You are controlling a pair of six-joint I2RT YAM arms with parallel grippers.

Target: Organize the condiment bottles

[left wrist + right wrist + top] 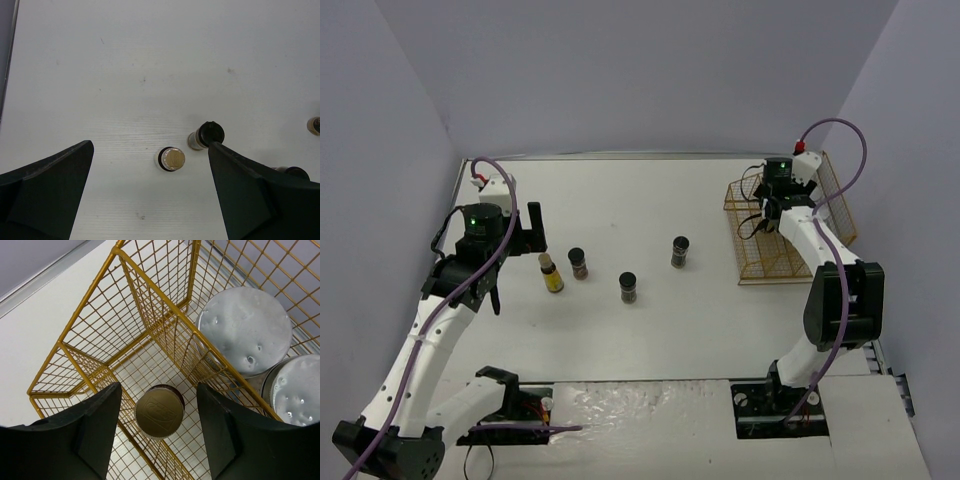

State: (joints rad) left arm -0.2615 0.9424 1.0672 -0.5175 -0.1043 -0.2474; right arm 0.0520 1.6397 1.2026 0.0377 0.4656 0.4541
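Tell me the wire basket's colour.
The basket is gold; the right wrist view shows it best.

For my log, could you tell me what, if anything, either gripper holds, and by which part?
Nothing is held: the right gripper straddles the gold-lidded jar without touching, and the left gripper hangs open.

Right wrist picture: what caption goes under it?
Open right gripper over a gold-capped jar in the wire basket, beside two silver-lidded jars.

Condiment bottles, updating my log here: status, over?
Left gripper open over yellow jar. Right gripper open around gold-lidded jar inside basket. Three dark jars loose on table. No obstruction seen.
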